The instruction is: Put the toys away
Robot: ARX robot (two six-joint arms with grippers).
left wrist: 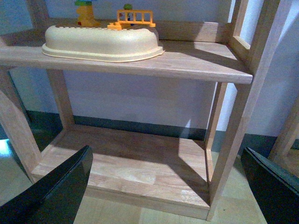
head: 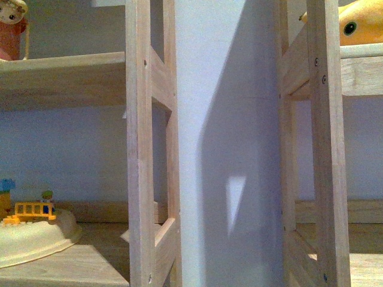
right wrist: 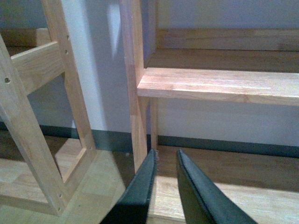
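Orange-yellow plush animal (head: 359, 24) lies at the right upper shelf's (head: 362, 75) edge.

plush animal (head: 359, 24) cropped, post hides part

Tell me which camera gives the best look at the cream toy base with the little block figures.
The left wrist view: the cream base shows whole on the middle shelf, with the orange fence piece on top. The front view catches only part of it, cut off at the frame's lower left. The right wrist view shows none of it.
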